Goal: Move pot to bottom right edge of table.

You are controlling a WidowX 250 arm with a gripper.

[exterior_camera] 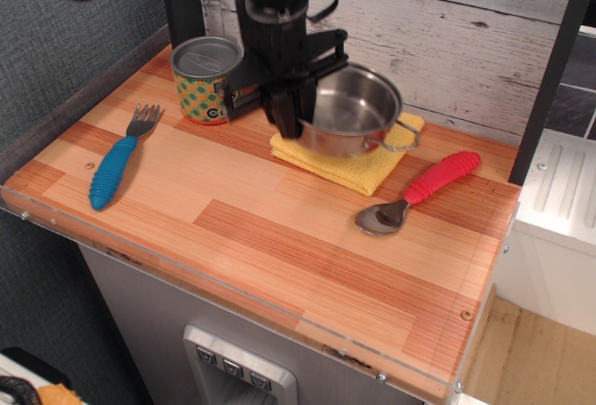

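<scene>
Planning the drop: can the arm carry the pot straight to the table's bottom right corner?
Probably yes. The gripper holds the pot tilted above the yellow cloth; only the red-handled spoon lies near that path, and the corner looks bare.
</scene>
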